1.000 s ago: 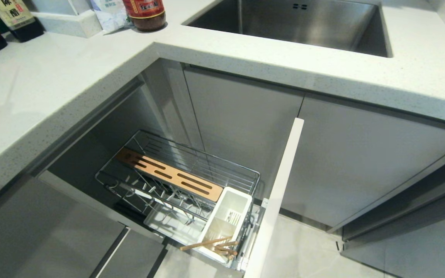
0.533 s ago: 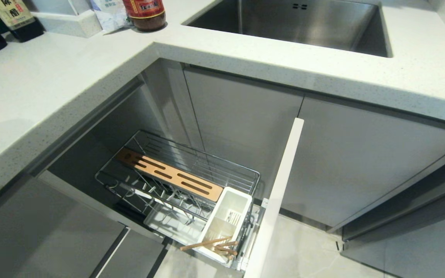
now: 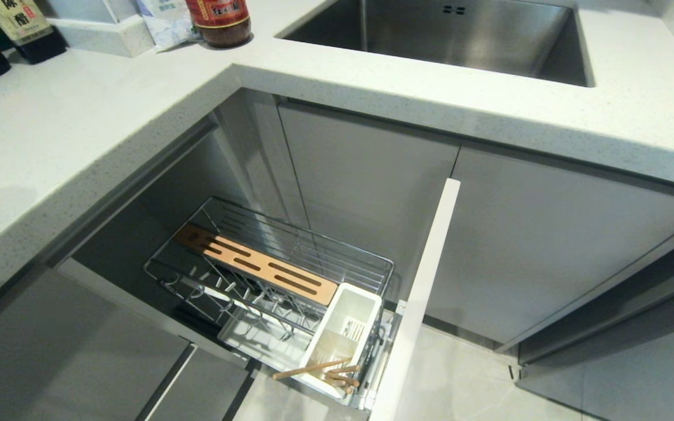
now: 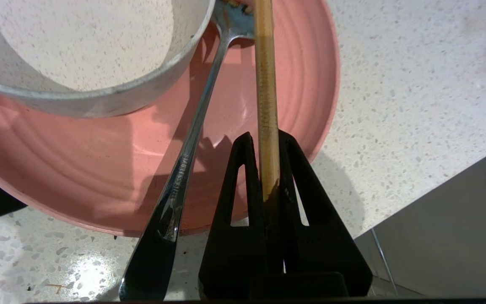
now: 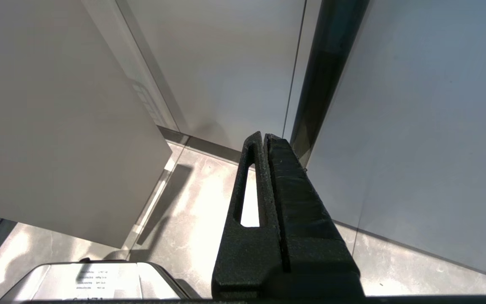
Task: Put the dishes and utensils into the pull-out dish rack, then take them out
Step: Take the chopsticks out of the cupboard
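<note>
Left wrist view: left gripper [image 4: 267, 141] clamped on one chopstick [image 4: 265, 84], right over the pink plate [image 4: 99, 177] on the table [image 4: 416, 97]
Fork [image 4: 184, 169]: lying on the plate just beside the gripper
Bowl [image 4: 87, 50]: sits on the plate
Right gripper [image 5: 265, 137]: fingers together, parked near the floor
</note>
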You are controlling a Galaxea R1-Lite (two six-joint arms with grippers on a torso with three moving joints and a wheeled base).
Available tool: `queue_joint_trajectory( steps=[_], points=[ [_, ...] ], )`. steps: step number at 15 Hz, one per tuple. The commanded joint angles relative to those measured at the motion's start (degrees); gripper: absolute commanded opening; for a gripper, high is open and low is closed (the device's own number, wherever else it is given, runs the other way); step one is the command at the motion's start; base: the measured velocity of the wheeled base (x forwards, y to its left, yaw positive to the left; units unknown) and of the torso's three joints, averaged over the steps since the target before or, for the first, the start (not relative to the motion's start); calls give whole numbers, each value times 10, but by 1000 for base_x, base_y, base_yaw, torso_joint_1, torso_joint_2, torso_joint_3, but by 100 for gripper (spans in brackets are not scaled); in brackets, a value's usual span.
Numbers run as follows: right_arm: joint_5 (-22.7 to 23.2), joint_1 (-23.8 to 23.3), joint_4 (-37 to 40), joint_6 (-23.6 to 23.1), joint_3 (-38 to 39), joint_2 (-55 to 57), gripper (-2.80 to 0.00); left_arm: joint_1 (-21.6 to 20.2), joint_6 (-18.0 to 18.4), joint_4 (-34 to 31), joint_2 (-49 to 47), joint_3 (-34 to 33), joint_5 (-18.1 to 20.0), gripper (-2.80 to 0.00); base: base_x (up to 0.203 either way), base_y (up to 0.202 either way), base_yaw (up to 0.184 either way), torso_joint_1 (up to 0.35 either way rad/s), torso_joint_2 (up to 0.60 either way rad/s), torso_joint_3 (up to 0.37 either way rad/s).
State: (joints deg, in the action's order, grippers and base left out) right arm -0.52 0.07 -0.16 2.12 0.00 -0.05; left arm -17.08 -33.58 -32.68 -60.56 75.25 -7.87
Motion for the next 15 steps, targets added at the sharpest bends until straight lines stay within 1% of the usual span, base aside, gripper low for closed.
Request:
queue_joint_trajectory(
  steps=[1,3,7,9,11,15],
  points=[
    [0,0,0,1,0,0,-280,-2,-3,-2,-6,-4,0,-280,0,0,0,0,0,0],
    [0,0,0,0,0,0,-280,-12,-3,-1,-10,-6,7,-280,0,0,0,0,0,0],
    [0,0,0,0,0,0,-280,-13,-3,-3,-22,-6,13,-280,0,0,0,0,0,0],
    [0,0,0,0,0,0,-280,-18,-10,-3,-30,-6,17,-280,0,0,0,0,0,0],
    [0,0,0,0,0,0,-280,-20,-11,-3,-33,-6,27,-280,0,0,0,0,0,0],
    [0,0,0,0,0,0,-280,-20,-12,-2,-33,-9,28,-280,0,0,0,0,0,0]
  ],
)
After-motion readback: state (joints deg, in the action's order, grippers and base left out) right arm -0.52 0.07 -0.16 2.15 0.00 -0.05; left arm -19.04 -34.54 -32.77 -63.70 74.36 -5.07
